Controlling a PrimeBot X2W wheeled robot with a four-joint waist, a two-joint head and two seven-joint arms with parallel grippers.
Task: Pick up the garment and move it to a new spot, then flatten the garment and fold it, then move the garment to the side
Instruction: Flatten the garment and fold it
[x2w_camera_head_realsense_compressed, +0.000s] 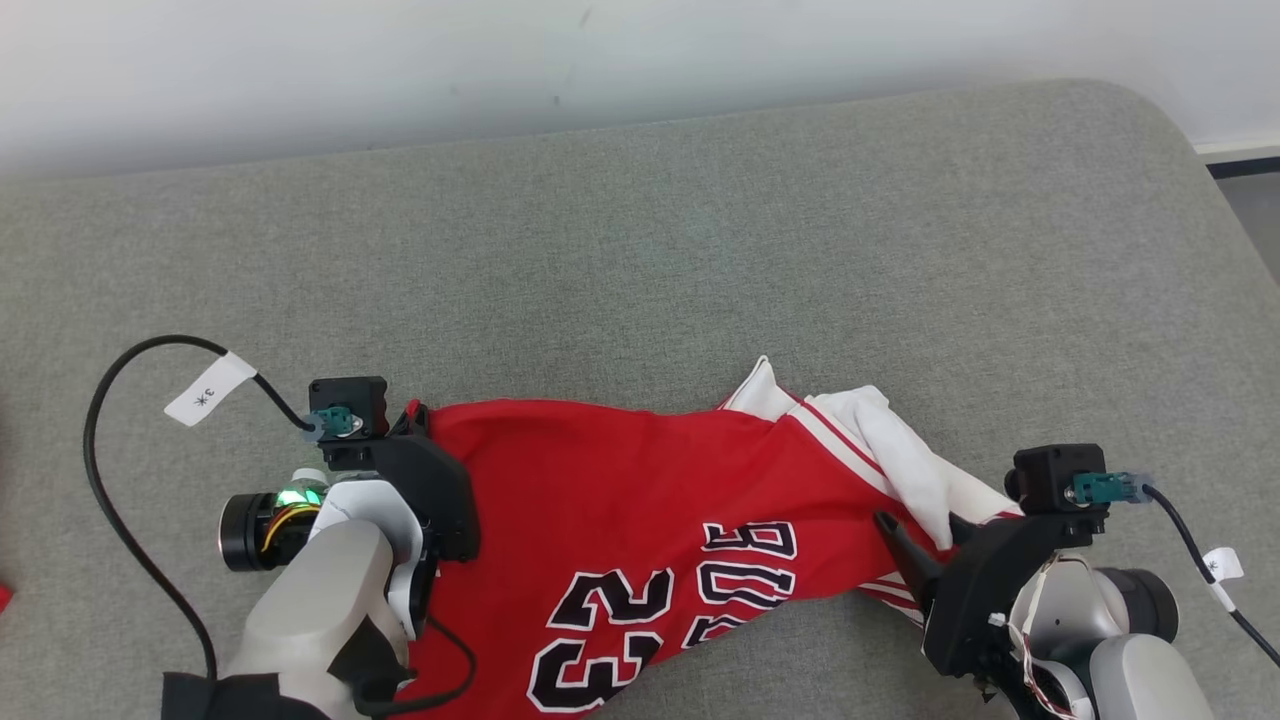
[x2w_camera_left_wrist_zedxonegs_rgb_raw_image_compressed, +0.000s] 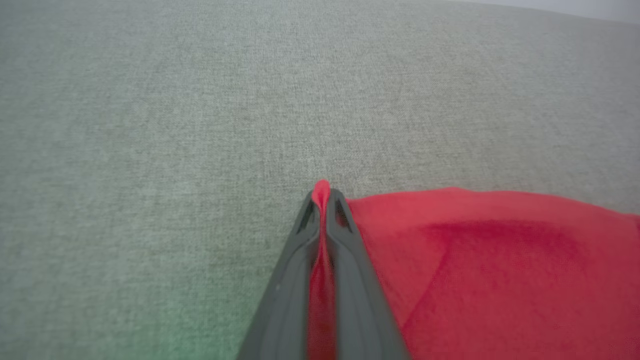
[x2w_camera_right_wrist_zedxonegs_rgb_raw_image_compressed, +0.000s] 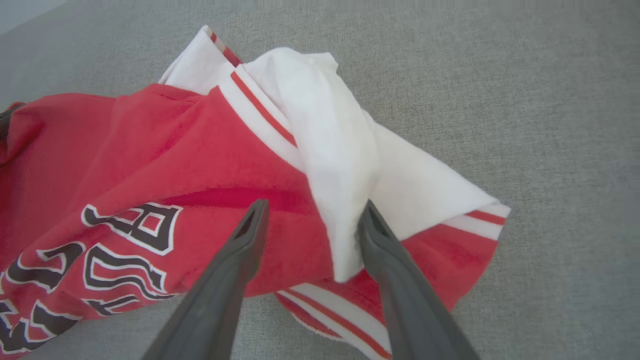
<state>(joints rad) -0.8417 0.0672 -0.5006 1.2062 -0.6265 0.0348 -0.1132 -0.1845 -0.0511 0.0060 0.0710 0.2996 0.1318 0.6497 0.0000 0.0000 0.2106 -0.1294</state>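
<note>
- Pad (x2w_camera_head_realsense_compressed: 700, 250): grey woven fabric, under the jersey and running wide beyond it on its far side and both ends.
- Wall (x2w_camera_head_realsense_compressed: 500, 60): pale, well beyond the jersey's far side.
- Jersey (x2w_camera_head_realsense_compressed: 600, 500): red with white and red striped trim and black, white-edged "23" and lettering. It lies rumpled on the near part of the pad, with its white inner face turned out at the right end.
- Left gripper (x2w_camera_left_wrist_zedxonegs_rgb_raw_image_compressed: 324, 200): at the jersey's left end, clenched on a pinch of red cloth that shows between the fingers up to their tips.
- Right gripper (x2w_camera_right_wrist_zedxonegs_rgb_raw_image_compressed: 315, 210): at the jersey's right end, released, fingers spread with the white fold lying between them.
- Cables: a black one (x2w_camera_head_realsense_compressed: 100, 450) loops left of the jersey; another (x2w_camera_head_realsense_compressed: 1190, 550) trails right of it.
- Tags: white, one on each cable (x2w_camera_head_realsense_compressed: 208, 390) (x2w_camera_head_realsense_compressed: 1222, 565).
</note>
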